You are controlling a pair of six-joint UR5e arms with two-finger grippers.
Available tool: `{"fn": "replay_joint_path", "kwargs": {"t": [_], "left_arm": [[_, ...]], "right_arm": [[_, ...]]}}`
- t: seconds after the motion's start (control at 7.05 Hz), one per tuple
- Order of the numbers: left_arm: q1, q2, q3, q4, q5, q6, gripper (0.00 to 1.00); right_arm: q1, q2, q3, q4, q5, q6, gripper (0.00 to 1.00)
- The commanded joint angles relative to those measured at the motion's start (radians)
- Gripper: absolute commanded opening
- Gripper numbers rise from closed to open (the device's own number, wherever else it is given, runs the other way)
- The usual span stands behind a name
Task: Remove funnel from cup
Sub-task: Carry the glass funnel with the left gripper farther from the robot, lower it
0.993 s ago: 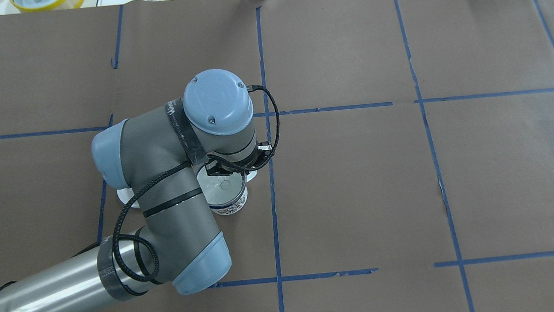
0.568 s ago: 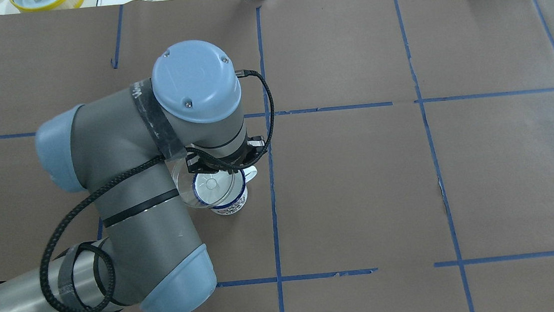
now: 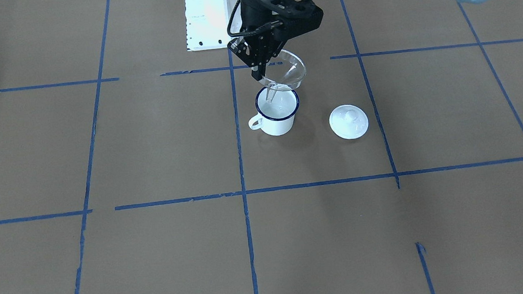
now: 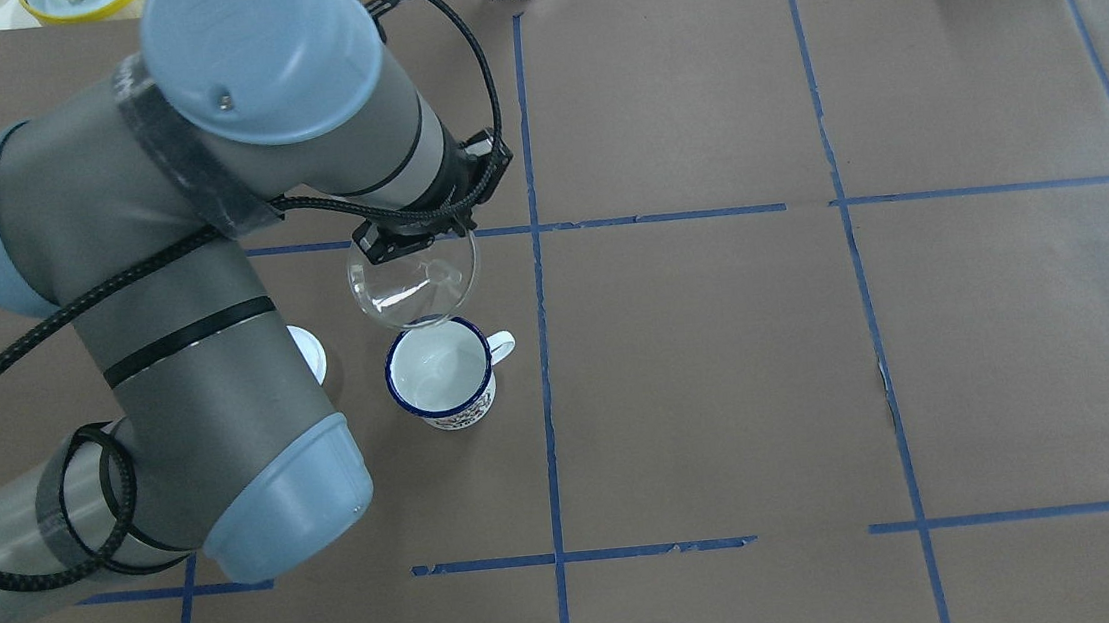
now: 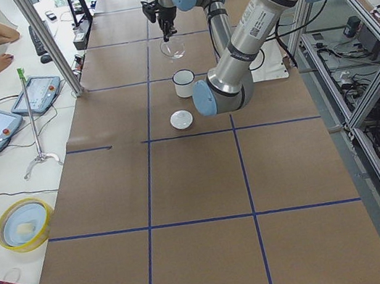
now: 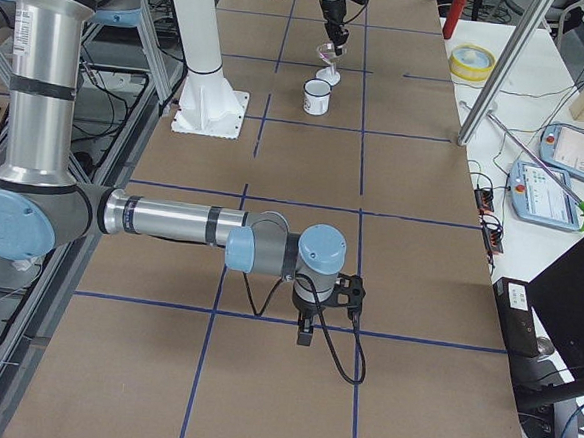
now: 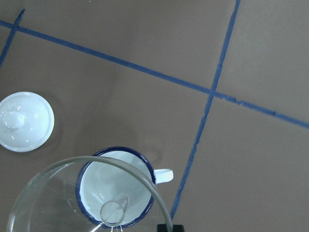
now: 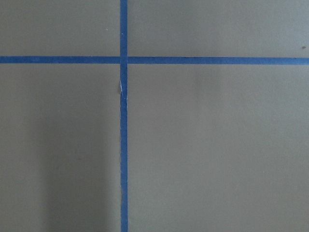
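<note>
My left gripper is shut on the rim of the clear funnel and holds it tilted in the air, its spout well above the cup's rim. The cup, a white enamel mug with a dark blue rim, stands upright on the table with its handle pointing away from the lid. From overhead the funnel hangs just beyond the cup, under the left gripper. The left wrist view looks through the funnel down onto the cup. My right gripper hangs low over the table far away; it is open.
A white domed lid with a knob lies on the table beside the cup, also seen in the left wrist view. The robot's white base plate is behind the cup. Blue tape lines cross the brown table cover.
My left arm has risen and moved away from the robot. The funnel, seated in the cup a second ago, is now lifted out and hangs above it.
</note>
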Motion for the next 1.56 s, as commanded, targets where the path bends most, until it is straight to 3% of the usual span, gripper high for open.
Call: {"fn": "replay_joint_path", "kwargs": {"t": [0.0,0.14,0.28,0.43,0.71,0.85,1.14,1.42], "left_arm": [[-0.029,0.118,0.009,-0.401,0.210,-0.302,0.00],[-0.055,0.145,0.052,-0.559,0.287,-0.423,0.00],[-0.079,0.145,0.146,-0.636,0.342,-0.519,0.00],[-0.108,0.146,0.252,-0.704,0.355,-0.529,0.00],[-0.173,0.151,0.554,-0.990,0.369,-0.518,0.00],[-0.184,0.151,0.656,-1.082,0.403,-0.494,0.00],[-0.173,0.151,0.773,-1.095,0.406,-0.445,0.00],[-0.138,0.149,0.875,-1.200,0.447,-0.445,0.00]], "right_arm": [[0.000,0.000,0.000,0.000,0.000,0.000,1.00],[0.000,0.000,0.000,0.000,0.000,0.000,1.00],[0.000,0.000,0.000,0.000,0.000,0.000,1.00],[0.000,0.000,0.000,0.000,0.000,0.000,1.00],[0.000,0.000,0.000,0.000,0.000,0.000,1.00],[0.000,0.000,0.000,0.000,0.000,0.000,1.00],[0.000,0.000,0.000,0.000,0.000,0.000,1.00],[0.000,0.000,0.000,0.000,0.000,0.000,1.00]]}}
